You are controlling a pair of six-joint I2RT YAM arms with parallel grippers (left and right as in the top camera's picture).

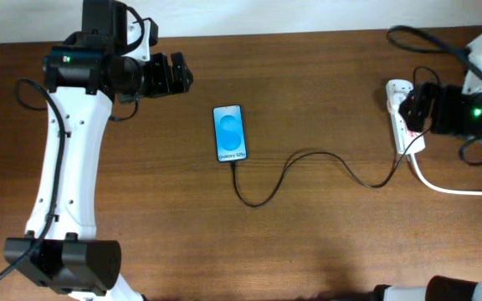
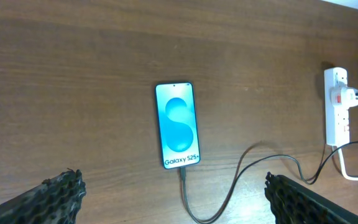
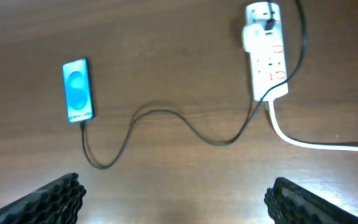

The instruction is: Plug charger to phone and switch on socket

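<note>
The phone lies flat mid-table with its blue screen lit; it also shows in the left wrist view and the right wrist view. The thin black charger cable runs from the phone's bottom edge in a wavy line to the white socket strip, also seen in the left wrist view and the right wrist view. Its connector sits at the phone's bottom edge. My left gripper is open, raised left of the phone. My right gripper is open above the socket.
The thick white mains cord leaves the socket toward the right edge; it also shows in the right wrist view. A white adapter with a red mark sits in the strip. The table's far edge meets a pale wall.
</note>
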